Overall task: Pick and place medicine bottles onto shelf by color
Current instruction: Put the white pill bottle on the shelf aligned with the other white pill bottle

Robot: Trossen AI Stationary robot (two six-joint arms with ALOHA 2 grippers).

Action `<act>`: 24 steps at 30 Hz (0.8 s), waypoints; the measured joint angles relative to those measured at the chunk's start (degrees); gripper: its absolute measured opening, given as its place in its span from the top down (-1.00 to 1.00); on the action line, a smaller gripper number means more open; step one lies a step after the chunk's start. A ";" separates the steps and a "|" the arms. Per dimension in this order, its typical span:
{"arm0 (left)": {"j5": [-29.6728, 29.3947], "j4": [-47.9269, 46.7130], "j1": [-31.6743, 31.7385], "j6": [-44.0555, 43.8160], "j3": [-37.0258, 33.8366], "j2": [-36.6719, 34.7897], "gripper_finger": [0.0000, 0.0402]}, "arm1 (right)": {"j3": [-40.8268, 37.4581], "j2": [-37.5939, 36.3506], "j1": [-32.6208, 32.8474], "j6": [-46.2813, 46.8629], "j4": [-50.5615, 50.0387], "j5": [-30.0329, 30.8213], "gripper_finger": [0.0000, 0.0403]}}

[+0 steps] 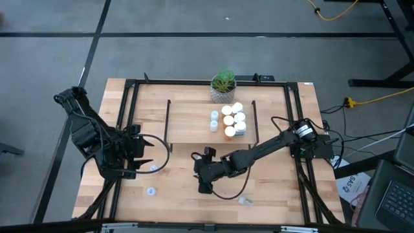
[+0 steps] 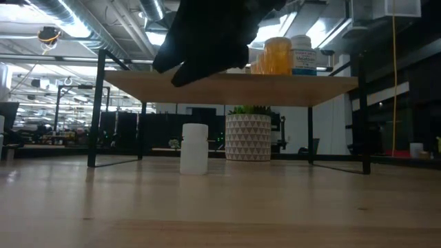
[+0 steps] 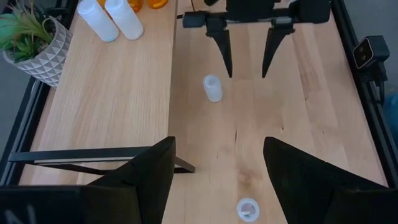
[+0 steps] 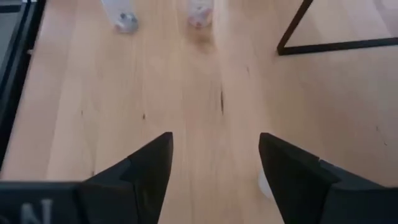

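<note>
Overhead, a green potted plant (image 1: 223, 86) is standing behind the light-wood shelf (image 1: 187, 123), where white and orange medicine bottles (image 1: 231, 120) are clustering. Level view: one white bottle (image 2: 193, 149) is standing on the tabletop. Both wrist views: left gripper (image 3: 217, 171) and right gripper (image 4: 214, 165) are spreading wide, gripping nothing.

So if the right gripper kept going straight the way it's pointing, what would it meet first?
Probably bare tabletop first. The open right gripper points down toward the wood, short of two small clear bottles, though depth is unclear.
</note>
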 joint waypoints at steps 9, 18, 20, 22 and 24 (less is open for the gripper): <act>0.00 0.00 0.00 -0.01 0.00 0.00 -0.18 | 6.22 6.32 0.46 -1.32 -3.40 1.18 -0.05; 0.00 0.00 0.00 -0.05 0.00 0.00 -0.18 | 17.62 7.79 2.60 -2.54 -24.46 9.10 -0.02; 0.00 0.02 -0.02 -0.05 -0.02 0.00 -0.18 | 17.31 7.85 2.29 -0.60 -23.99 8.42 -0.02; 0.00 0.00 -0.02 -0.05 0.00 0.00 -0.18 | 17.13 7.85 2.16 0.73 -23.92 6.95 -0.02; 0.00 0.01 -0.02 -0.03 -0.01 -0.01 -0.18 | 17.11 7.85 2.23 0.57 -23.81 4.91 -0.02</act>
